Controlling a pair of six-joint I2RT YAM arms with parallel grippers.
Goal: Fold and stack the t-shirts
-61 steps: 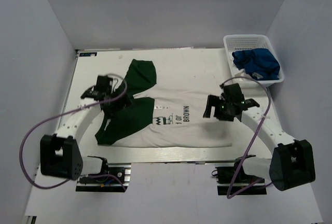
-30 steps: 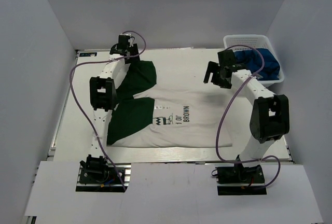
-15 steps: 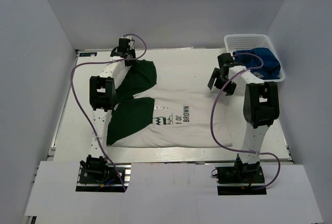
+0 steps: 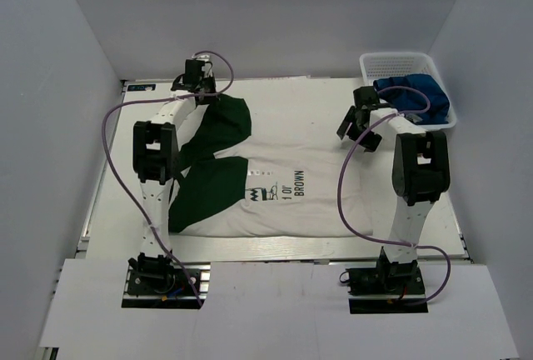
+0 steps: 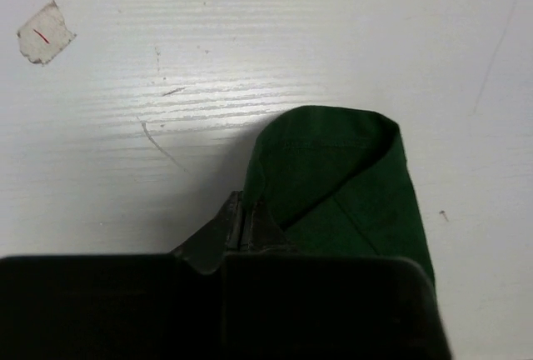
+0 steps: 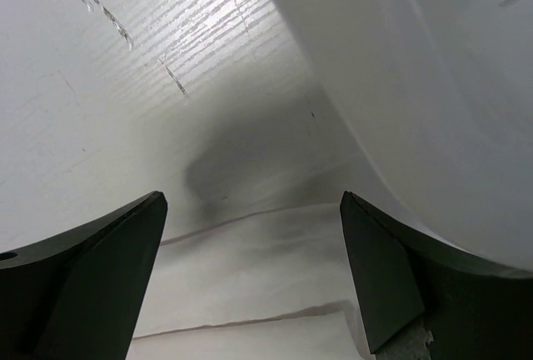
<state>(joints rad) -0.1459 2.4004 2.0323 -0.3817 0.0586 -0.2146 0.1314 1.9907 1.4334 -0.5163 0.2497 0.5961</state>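
A white t-shirt [image 4: 291, 189] with dark green sleeves and a "BROWN" print lies flat on the table. My left gripper [image 4: 208, 100] is at the far end of the far green sleeve [image 4: 225, 122]. In the left wrist view its jaws [image 5: 241, 220] are shut on the edge of that sleeve [image 5: 333, 177], whose end is curled over. My right gripper [image 4: 356, 123] hovers at the shirt's far right corner. Its fingers [image 6: 100, 268] stand wide open, with white cloth edges [image 6: 250, 293] lying below the gap, not gripped. A royal blue t-shirt [image 4: 416, 100] lies bunched in the basket.
The white mesh basket [image 4: 391, 64] stands at the far right corner of the table, just behind my right gripper. A small scrap of tape [image 5: 46, 33] is stuck on the table beyond the sleeve. Grey walls close in the table on three sides.
My left gripper has shut on the green sleeve's edge. My right gripper has come down onto the shirt's far right corner, still open. Two seconds ago both arms were nearer the front.
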